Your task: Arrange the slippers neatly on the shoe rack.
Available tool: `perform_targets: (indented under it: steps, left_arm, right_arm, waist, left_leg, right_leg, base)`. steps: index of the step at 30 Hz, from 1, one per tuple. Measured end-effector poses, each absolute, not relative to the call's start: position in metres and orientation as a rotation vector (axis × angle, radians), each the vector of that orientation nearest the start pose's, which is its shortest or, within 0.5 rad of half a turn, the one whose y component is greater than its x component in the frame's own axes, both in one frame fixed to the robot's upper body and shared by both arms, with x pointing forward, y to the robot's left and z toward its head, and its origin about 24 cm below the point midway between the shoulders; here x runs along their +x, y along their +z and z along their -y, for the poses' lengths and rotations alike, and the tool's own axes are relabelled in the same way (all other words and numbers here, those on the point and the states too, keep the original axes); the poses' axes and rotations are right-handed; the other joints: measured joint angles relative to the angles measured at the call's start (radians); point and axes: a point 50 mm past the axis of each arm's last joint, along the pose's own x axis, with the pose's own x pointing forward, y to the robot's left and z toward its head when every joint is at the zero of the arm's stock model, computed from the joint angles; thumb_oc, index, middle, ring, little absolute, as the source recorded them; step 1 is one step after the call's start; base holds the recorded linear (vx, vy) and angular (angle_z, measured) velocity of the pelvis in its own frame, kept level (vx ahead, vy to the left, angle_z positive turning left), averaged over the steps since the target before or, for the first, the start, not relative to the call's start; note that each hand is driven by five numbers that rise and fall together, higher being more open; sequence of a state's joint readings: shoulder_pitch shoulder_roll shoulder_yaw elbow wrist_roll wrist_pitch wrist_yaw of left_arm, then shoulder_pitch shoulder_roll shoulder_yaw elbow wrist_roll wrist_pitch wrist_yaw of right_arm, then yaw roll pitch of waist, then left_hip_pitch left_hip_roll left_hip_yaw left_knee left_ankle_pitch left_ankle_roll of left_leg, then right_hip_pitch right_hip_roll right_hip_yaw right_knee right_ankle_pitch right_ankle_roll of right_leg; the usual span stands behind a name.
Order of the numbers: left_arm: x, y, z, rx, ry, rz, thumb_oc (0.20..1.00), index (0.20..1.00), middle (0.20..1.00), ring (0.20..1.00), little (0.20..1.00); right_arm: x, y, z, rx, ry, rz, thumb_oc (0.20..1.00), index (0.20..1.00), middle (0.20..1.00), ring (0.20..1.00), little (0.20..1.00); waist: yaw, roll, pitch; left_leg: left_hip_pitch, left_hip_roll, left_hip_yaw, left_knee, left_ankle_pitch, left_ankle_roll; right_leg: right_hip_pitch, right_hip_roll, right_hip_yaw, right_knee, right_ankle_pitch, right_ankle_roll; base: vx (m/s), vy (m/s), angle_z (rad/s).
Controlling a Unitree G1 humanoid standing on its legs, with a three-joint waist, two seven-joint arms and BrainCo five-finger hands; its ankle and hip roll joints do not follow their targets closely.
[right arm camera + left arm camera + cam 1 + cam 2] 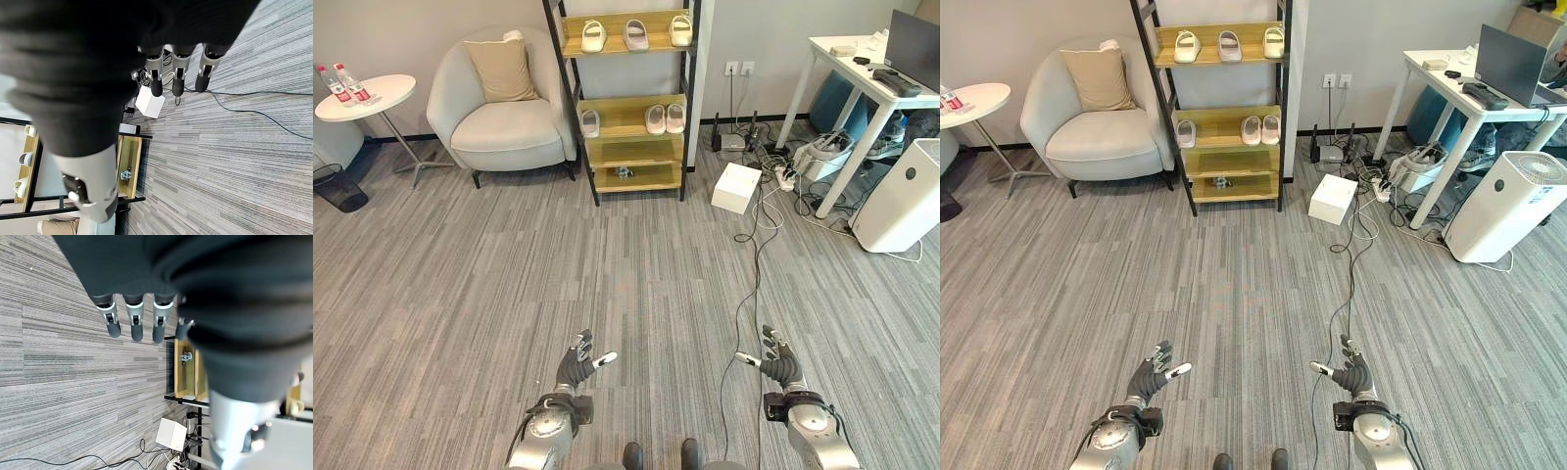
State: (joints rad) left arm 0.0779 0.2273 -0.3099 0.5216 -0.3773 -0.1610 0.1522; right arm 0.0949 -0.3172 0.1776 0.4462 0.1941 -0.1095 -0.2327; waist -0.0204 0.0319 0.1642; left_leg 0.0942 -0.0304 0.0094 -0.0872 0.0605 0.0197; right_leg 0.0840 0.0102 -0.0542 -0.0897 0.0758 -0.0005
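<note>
Six slippers can be counted on the shoe rack, which stands against the far wall, well apart from the robot; three are set in a row on the top shelf and three on the second shelf, where a pair lies side by side at the right and a single one sits apart at the left; the two lower shelves are bare of slippers, though a small dark object, too small to be identified, lies on the lowest; no slipper is seen on the carpet, so the placing is judged largely or wholly done, with at most some evening-up of the second shelf left; the left hand and the right hand are held low over the carpet, fingers straight and spread, nothing gripped in either; beside the rack one armchair, one round side table and one white box are counted.
</note>
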Motion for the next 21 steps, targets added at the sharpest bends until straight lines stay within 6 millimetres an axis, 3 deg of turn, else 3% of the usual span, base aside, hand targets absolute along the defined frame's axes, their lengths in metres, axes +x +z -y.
perform_targets:
  steps: [3, 21]
  left_arm:
    - [0.1913, -0.0808, -0.1671, -0.045, 0.048, -0.501, 1.0, 1.0, 1.0, 1.0, 1.0]
    - [0.1975, -0.0713, -0.1641, -0.093, 0.054, -0.458, 1.0, 1.0, 1.0, 1.0, 1.0]
  right_arm:
    - [0.198, -0.0611, 0.2177, -0.219, -0.182, -0.437, 1.0, 1.0, 1.0, 1.0, 1.0]
    - [0.1965, -0.0651, 0.2121, -0.228, -0.145, -0.467, 1.0, 1.0, 1.0, 1.0, 1.0]
  waist:
    - [0.0, 0.0, 0.0]
    - [0.001, -0.001, -0.001]
  left_leg:
    - [0.001, 0.0, 0.0, 0.0, 0.007, 0.009]
    - [0.014, -0.001, -0.002, 0.0, 0.007, 0.01]
  right_leg:
    - [0.001, 0.0, 0.0, 0.0, 0.01, 0.014]
    - [0.015, 0.0, -0.001, 0.0, 0.009, 0.014]
  base:
    - [0.0, 0.0, 0.0]
    - [0.0, 0.0, 0.0]
